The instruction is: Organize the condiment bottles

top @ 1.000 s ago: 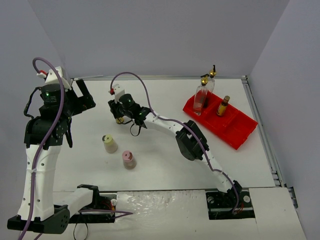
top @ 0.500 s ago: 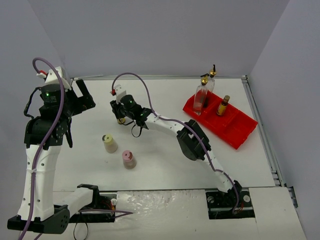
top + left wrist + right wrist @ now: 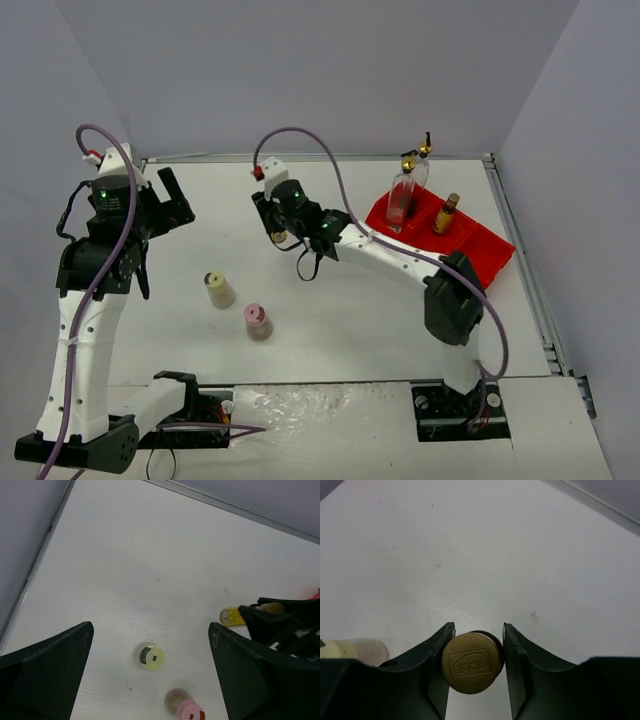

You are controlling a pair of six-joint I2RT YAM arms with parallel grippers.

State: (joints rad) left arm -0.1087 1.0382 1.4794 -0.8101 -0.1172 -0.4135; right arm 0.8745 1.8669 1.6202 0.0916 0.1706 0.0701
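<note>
**A:** What sits nearest the arms?

**B:** The pink bottle (image 3: 258,320) and the cream bottle (image 3: 218,289). Both are squat and stand upright, close together on the surface (image 3: 340,330).

**A:** And the left gripper?

**B:** The left gripper (image 3: 151,626) is held above the left side of the surface. Its fingers are wide apart with nothing between them.

**A:** The right one?

**B:** The right gripper (image 3: 477,630) is clamped on a small amber bottle (image 3: 471,663) out towards the middle of the surface. The bottle's gold cap faces straight into the wrist camera, so its long axis runs away from the lens. The cap hides the body. From the left wrist only a yellow patch shows beside the fingers. I cannot tell whether the base touches the surface.

**A:** Farther back?

**B:** At the far right is the red tray (image 3: 480,255). In it a tall glass bottle (image 3: 403,195) stands upright with a gold spout, and another glass bottle (image 3: 424,150) is partly hidden behind it. A second amber bottle (image 3: 446,212) also stands upright in the tray.
</note>
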